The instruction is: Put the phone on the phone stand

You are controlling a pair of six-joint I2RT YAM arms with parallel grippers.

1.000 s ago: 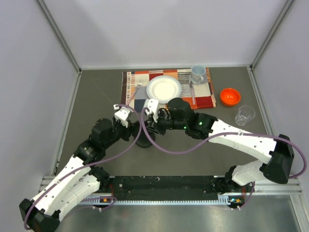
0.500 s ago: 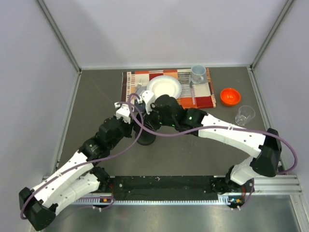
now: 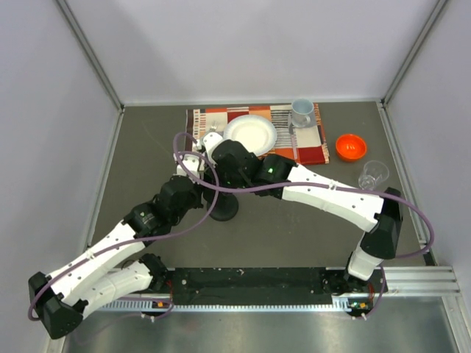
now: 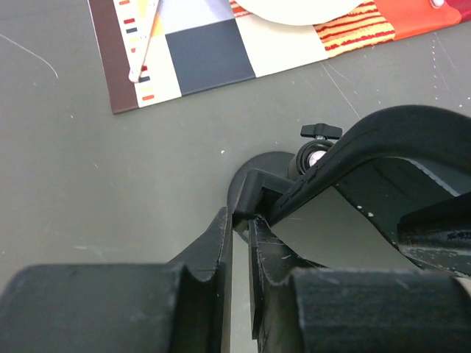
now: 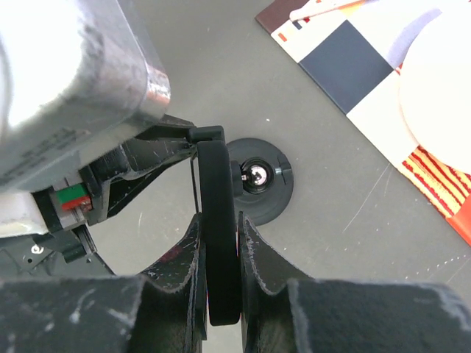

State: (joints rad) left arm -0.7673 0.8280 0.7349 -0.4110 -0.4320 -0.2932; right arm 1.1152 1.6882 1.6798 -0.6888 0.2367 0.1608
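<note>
The left gripper (image 4: pixel 239 218) reaches in over the grey table (image 3: pixel 147 162). Its 2 fingers are drawn close, with only a thin slit between them, and their tips sit at a corner of the phone (image 5: pixel 218 184). I cannot tell whether they actually pinch it. The phone stands on edge in the air, its thin black side facing the right wrist camera. The right gripper (image 5: pixel 219 220) has it clamped, 1 finger pressed on each flat face. In that view the phone hangs over the left rim of the phone stand (image 5: pixel 276 202), just beside the shiny top of the stand's post. I cannot tell whether phone and stand touch. The stand's round disc rests on the bare table, near the front edge of a striped placemat (image 3: pixel 313 151). On the mat are a white plate (image 3: pixel 250 134) and, further right, a pale cup (image 3: pixel 300 112). Off the mat to the right are an orange bowl (image 3: pixel 351 146) and 1 clear glass (image 3: pixel 373 175)
</note>
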